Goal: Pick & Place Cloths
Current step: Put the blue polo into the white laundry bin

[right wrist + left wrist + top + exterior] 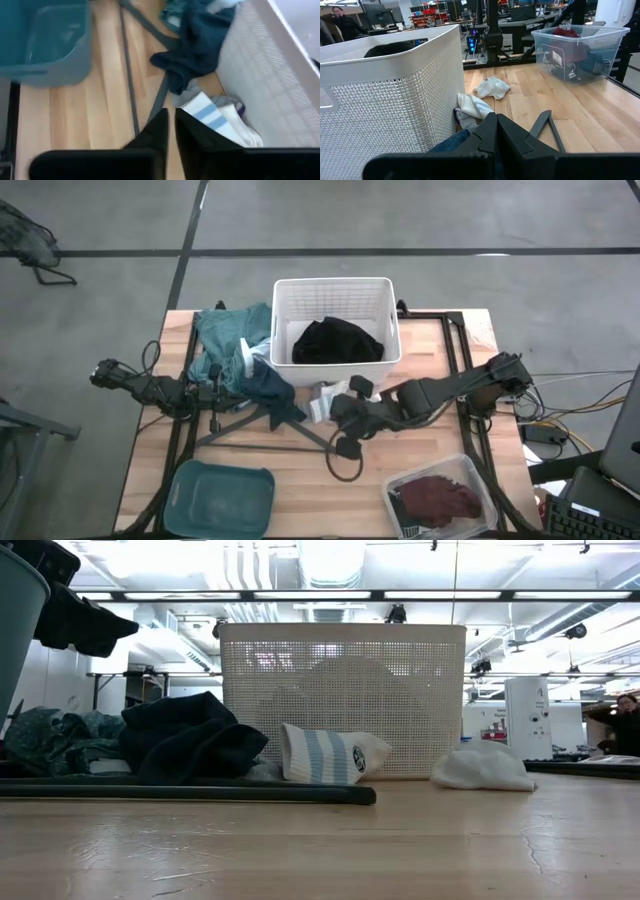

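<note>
Lying against the white basket (335, 305), the striped sock (330, 754) adjoins the hanger (262, 428).

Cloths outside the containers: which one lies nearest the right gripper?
The striped white sock, against the white basket, just ahead of the right gripper. The navy cloth lies farther off.

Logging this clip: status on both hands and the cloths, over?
Left hand shut, empty, by the navy cloth. Right hand shut, empty, above the striped sock. Black cloth in white basket. Hanger lies across the table.
</note>
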### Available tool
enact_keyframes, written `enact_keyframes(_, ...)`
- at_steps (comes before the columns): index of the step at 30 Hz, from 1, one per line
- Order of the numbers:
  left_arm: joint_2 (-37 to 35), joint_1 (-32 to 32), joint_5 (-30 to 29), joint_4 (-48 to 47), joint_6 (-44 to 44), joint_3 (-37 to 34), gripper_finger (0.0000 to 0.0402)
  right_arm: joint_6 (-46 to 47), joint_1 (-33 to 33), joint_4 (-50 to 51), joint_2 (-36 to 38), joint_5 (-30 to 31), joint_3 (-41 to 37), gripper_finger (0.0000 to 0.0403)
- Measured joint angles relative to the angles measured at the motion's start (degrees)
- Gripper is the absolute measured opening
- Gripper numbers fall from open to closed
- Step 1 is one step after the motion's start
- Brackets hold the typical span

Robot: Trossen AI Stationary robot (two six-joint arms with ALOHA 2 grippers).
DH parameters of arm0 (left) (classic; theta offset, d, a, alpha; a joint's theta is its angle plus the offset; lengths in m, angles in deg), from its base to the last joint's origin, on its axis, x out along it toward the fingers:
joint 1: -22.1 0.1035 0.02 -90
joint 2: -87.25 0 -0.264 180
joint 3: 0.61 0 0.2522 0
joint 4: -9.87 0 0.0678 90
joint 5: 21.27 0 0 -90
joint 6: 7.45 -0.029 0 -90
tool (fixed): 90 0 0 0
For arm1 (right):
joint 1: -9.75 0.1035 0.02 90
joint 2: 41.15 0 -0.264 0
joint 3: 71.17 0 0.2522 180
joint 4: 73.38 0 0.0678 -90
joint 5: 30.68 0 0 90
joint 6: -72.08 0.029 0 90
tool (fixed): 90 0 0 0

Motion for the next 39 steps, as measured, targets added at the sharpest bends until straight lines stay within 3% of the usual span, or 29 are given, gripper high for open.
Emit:
enact_keyframes(9,0.0,0.0,-0.01,0.0,0.0,0.0,0.0012,-10.14,2.18,-15.06,6.37,-3.64,-10.46,0.0009)
enact_keyframes(13,-0.02,0.0,0.0,-0.08,0.0,0.0,0.0012,-11.73,2.5,-24.11,14.43,-6.17,-19.02,0.0008)
enact_keyframes(19,0.0,0.04,0.01,-0.37,0.0,0.0,0.0012,-14.22,2.29,-33.52,27.72,-5.08,-34.06,0.0008)
enact_keyframes(22,0.0,0.04,-0.01,-0.35,0.0,0.0,0.0012,-19.99,2.17,-32.55,34.77,2.44,-39.37,0.0008)
enact_keyframes(24,0.0,0.04,0.01,-0.37,0.0,-0.02,0.0012,-17.18,2.13,-31.87,39.22,4.33,-42.52,0.0008)
enact_keyframes(32,0.0,0.02,0.01,-0.33,0.0,0.0,0.0012,-21.48,1.14,-39.97,56.35,1.88,-56.6,0.0008)
enact_keyframes(39,0.0,-0.02,0.01,-0.31,0.0,0.0,0.0012,-20.7,-0.36,-41.1,68.75,-0.73,-67.06,0.0008)
